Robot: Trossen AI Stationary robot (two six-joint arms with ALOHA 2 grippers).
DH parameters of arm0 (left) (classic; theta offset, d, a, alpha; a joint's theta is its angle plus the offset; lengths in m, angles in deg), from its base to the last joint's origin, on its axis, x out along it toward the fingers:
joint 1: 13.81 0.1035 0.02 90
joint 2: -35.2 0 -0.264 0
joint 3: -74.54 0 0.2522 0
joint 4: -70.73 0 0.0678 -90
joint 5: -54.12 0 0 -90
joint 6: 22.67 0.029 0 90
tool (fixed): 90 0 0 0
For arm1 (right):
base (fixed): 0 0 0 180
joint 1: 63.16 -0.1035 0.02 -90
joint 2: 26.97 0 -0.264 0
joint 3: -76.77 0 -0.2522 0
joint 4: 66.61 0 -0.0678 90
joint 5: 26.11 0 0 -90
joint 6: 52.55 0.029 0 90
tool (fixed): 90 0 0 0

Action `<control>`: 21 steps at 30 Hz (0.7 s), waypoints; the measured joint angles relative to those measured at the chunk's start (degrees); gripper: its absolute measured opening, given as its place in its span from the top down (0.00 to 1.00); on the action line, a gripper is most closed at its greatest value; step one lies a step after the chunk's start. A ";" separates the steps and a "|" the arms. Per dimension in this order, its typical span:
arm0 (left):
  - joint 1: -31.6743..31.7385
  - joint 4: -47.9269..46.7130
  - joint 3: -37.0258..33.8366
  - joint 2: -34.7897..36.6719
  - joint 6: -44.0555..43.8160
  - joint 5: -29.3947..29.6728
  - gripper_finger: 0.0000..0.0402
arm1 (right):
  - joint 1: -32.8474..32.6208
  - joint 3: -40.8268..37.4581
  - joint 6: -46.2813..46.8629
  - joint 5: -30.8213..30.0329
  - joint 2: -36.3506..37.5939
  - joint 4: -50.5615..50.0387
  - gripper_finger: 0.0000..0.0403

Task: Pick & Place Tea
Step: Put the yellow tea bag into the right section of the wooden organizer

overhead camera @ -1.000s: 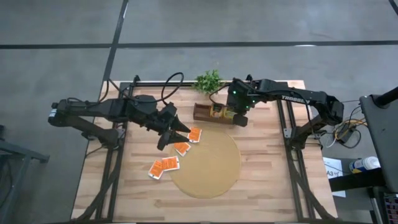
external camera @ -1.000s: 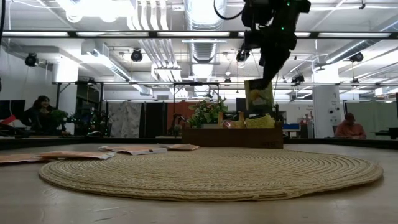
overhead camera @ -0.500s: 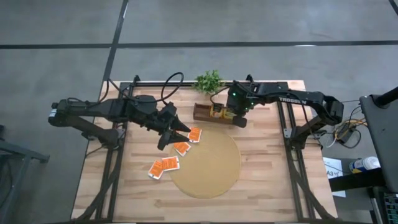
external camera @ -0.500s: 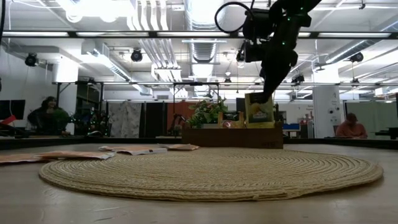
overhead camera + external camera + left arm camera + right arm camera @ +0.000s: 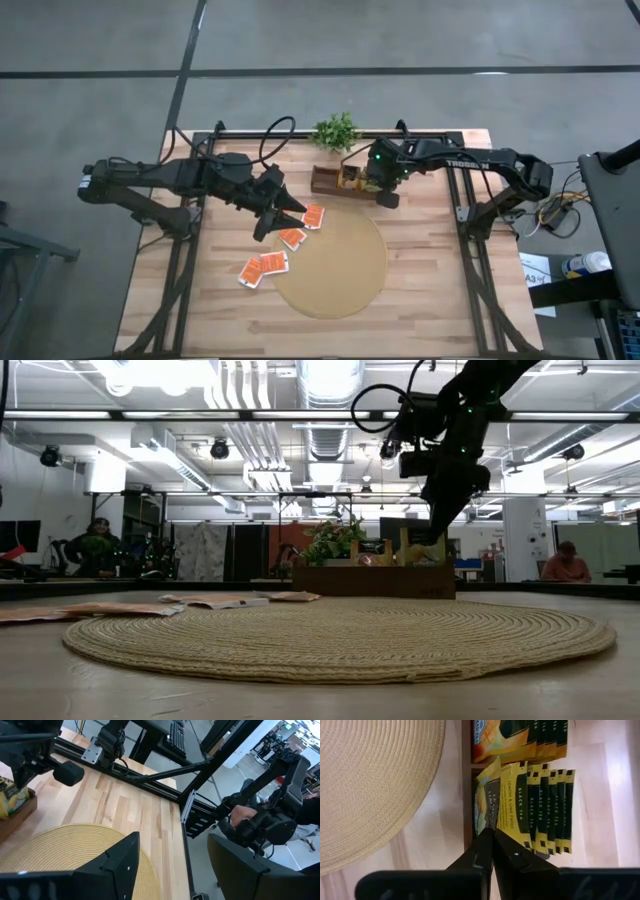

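A wooden box (image 5: 328, 180) at the table's far middle holds rows of yellow tea packets (image 5: 545, 810) standing on edge. My right gripper (image 5: 376, 186) reaches down into it, shut on one yellow packet (image 5: 488, 802) at the end of the row nearest the mat. Three groups of orange-red tea packets (image 5: 313, 217) (image 5: 292, 238) (image 5: 263, 267) lie flat on the table's left half, by the mat's edge. My left gripper (image 5: 290, 212) hovers open above them, with nothing between its fingers (image 5: 120, 862). My right gripper pinches the yellow packet's upper edge (image 5: 489, 822) between its two fingers. They come from above, pointing steeply down. The packet stands upright inside the box beside the other yellow packets; in the low view only its top (image 5: 412, 546) shows above the box wall (image 5: 375, 580).
A large round woven mat (image 5: 335, 265) covers the table's middle and near part. A small green plant (image 5: 335, 130) stands at the far edge behind the box. Bare wood lies to the right of the mat. People show in the room beyond the table.
My right gripper, still shut, has gone down toward the box. The yellow packet hung clear above the box; now it has sunk among the packets in it.
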 joint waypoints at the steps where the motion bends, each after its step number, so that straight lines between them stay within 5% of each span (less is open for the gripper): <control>1: 0.00 0.00 0.00 0.00 0.00 0.00 0.44 | -0.04 -0.39 -0.02 0.02 0.00 0.61 0.98; 21: 0.00 0.02 0.00 0.00 -1.63 -0.02 0.44 | -0.04 -1.37 1.66 0.46 -4.11 4.09 0.98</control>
